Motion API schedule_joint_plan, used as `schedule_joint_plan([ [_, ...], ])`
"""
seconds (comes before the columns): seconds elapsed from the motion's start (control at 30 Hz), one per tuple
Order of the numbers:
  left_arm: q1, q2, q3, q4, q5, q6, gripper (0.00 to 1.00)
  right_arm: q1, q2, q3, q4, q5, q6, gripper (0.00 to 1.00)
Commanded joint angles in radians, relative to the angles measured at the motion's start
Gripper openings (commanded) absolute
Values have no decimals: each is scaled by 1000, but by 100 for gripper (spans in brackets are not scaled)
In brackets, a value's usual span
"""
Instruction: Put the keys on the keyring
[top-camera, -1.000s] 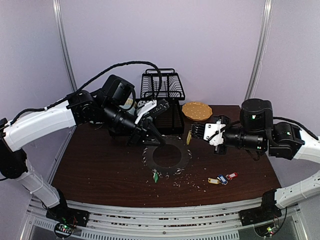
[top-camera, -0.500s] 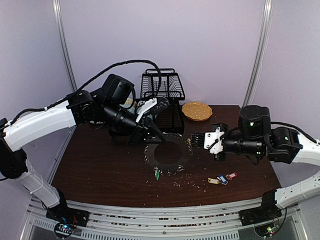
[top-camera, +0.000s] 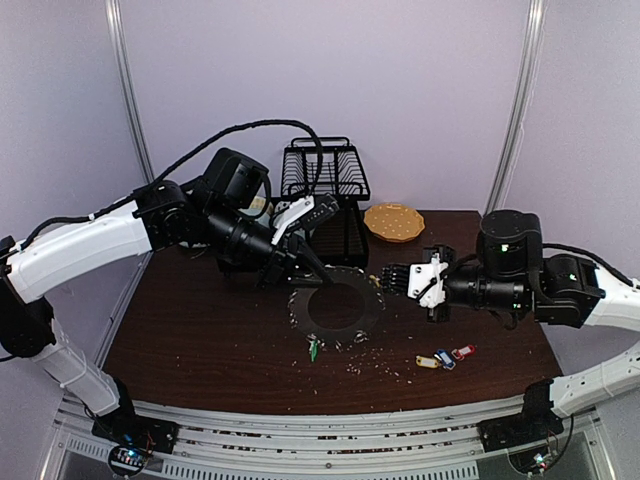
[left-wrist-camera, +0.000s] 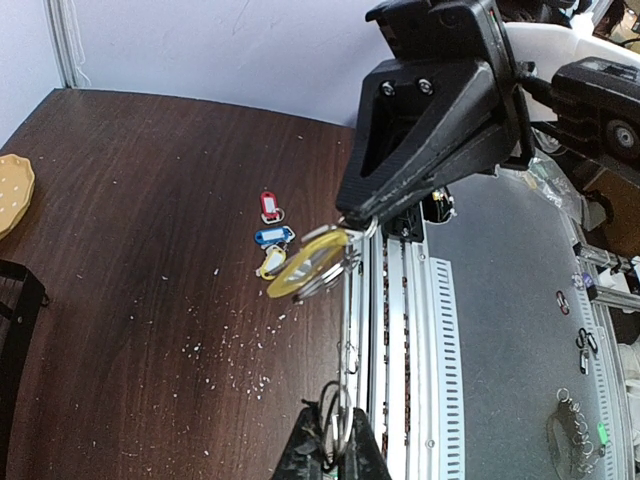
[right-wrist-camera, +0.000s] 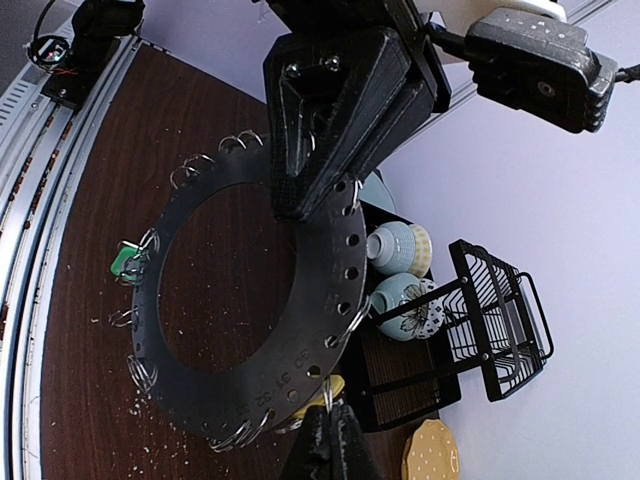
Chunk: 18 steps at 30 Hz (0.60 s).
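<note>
The keyring (top-camera: 335, 312), a dark flat ring with split rings round its edge, is held tilted above the table. My left gripper (top-camera: 305, 272) is shut on its far-left edge; in the left wrist view (left-wrist-camera: 335, 450) the keyring (left-wrist-camera: 347, 330) shows edge-on. My right gripper (top-camera: 383, 280) is shut on the yellow-tagged key (right-wrist-camera: 335, 388) against a split ring at the keyring's (right-wrist-camera: 250, 330) right edge. A green-tagged key (top-camera: 313, 348) hangs at its near edge. Yellow (top-camera: 427, 362), blue (top-camera: 443, 358) and red (top-camera: 463, 352) tagged keys lie on the table to the right.
A black wire rack (top-camera: 325, 175) stands at the back with four bowls (right-wrist-camera: 400, 248) in it. An orange scalloped plate (top-camera: 394, 221) lies at the back right. Crumbs (top-camera: 375, 358) are scattered on the dark table (top-camera: 200, 340).
My right gripper has moved slightly down with the yellow-tagged key, at the keyring's right edge. The left gripper and keyring have barely moved.
</note>
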Motion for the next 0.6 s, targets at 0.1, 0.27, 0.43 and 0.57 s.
schedule_joint_plan([
  [0.1, -2, -16, 27, 68, 14, -4, 0, 14, 11, 8, 22, 0, 4, 0],
  [0.27, -2, -19, 27, 68, 12, -2, 0, 18, 20, 9, 18, 23, 2, 0],
  [0.43, -2, -22, 25, 68, 11, -4, 0, 24, 19, 7, 15, 25, -4, 0],
  [0.57, -3, -20, 23, 68, 8, -5, 0, 29, 19, 16, 18, 20, -6, 0],
])
